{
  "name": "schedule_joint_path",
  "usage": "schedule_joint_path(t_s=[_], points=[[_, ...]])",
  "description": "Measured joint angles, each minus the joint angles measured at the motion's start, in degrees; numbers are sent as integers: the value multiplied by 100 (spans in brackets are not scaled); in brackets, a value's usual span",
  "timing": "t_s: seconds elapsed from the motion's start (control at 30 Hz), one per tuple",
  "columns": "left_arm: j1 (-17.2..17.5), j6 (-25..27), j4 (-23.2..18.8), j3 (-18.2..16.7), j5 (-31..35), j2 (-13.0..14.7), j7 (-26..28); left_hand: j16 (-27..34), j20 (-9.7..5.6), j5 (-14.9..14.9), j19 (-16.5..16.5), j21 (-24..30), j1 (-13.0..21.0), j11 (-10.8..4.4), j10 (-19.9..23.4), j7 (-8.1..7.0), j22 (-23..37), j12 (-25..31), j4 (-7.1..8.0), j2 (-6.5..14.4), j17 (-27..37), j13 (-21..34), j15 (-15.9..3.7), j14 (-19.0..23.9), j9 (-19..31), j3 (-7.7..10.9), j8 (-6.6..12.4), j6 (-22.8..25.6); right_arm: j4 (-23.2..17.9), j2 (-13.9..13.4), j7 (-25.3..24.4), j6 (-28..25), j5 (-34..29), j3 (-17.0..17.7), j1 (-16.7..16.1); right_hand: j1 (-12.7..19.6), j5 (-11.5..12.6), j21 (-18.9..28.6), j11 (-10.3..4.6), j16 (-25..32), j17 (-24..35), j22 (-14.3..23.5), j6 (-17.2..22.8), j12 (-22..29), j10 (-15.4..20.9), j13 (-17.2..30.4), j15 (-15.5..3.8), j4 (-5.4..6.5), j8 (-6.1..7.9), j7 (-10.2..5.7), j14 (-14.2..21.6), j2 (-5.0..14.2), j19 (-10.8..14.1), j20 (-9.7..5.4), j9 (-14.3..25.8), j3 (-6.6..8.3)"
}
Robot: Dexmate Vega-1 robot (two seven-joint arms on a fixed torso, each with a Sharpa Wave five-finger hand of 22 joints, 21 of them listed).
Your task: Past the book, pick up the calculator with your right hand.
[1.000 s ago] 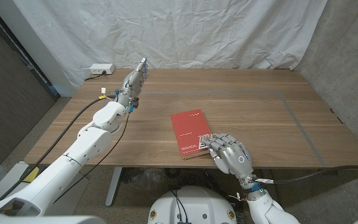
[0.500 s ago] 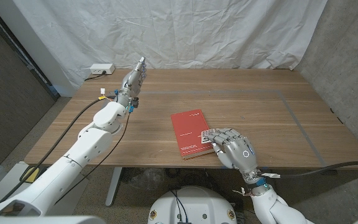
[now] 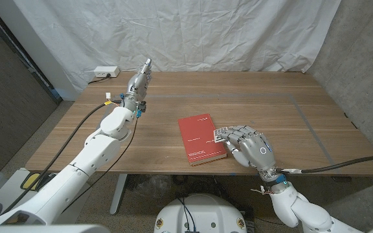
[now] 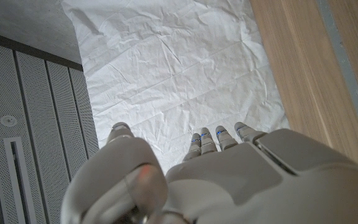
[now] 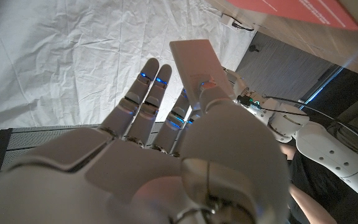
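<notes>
Calculator (image 3: 219,134): I see it near the table's front edge, right of middle, just beside the book's right edge. Only its key face shows in the head view, past the fingertips of my right hand. In the right wrist view it (image 5: 194,65) is a pale slab lying across the fingers, with the thumb (image 5: 211,93) pressed on its near end.

Right hand (image 3: 248,147): back up, near the front edge, reaching toward the book. Fingers (image 5: 143,93) fairly straight and close together on top of the calculator, thumb on the other face, so I read the calculator as pinched. It is clear of the table.

Book (image 3: 200,138): red, flat on the table, front of centre, one short end close to the front edge.

Left hand (image 3: 141,81): over the table's back left corner area, arm stretched out. Fingers (image 4: 219,137) extended, side by side, holding nothing.

Table (image 3: 283,116): wooden, a taped rectangle outline on its top.

White power strip (image 3: 106,71): at the back left corner.
</notes>
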Motion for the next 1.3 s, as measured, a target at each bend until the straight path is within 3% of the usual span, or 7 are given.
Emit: schedule_joint_path(t_s=[0.03, 0.3, 0.83, 1.3], points=[[6, 0, -5, -1, 0, 5, 0, 0, 0, 0, 0, 0, 0, -8, 7, 0, 0, 0, 0, 0, 0, 0, 0, 0, 0, 0, 0, 0, -43, -130, 12, 49, 17, 154, 28, 0, 0, 0, 0, 0, 0, -5, 0, 0, 0, 0, 0, 0, -4, 0, 0, 0, 0, 0, 4, 0], [121, 31, -117, -159, -22, 179, -10, 0, 0, 0, 0, 0, 19, -8, 8, 0, 0, 0, 0, 19, 0, 0, 0, 0, 0, 0, 0, 0, -214, -132, 102, 127, 94, 336, -24, 61, -5, 100, 1, 0, 0, -8, 51, -1, -1, 0, 0, 22, -29, 50, 0, -31, -23, 20, 11, -23], [286, -78, 73, -460, -317, 431, -447, 0, 0, -33, 0, 0, 75, -8, 8, 0, 1, 0, 0, 30, 0, 0, 0, 1, 0, 0, 0, 0, -772, 120, 379, -213, 126, 598, -363, 72, -6, 277, 1, 1, 27, -61, 62, -23, -2, -6, -31, 24, -78, 42, 31, -43, -63, 20, 11, -72], [345, -211, 222, -542, -425, 509, -677, 0, 0, -33, 0, 0, 98, -8, 8, 21, 2, 0, -24, 53, 0, 0, 1, 1, 0, -24, 0, 21, -1022, 283, 459, -386, 48, 723, -545, 71, -27, 421, 1, 4, 26, -88, 81, -34, -4, -1, -10, 24, -122, 60, 52, -43, -135, 31, 36, -72]])
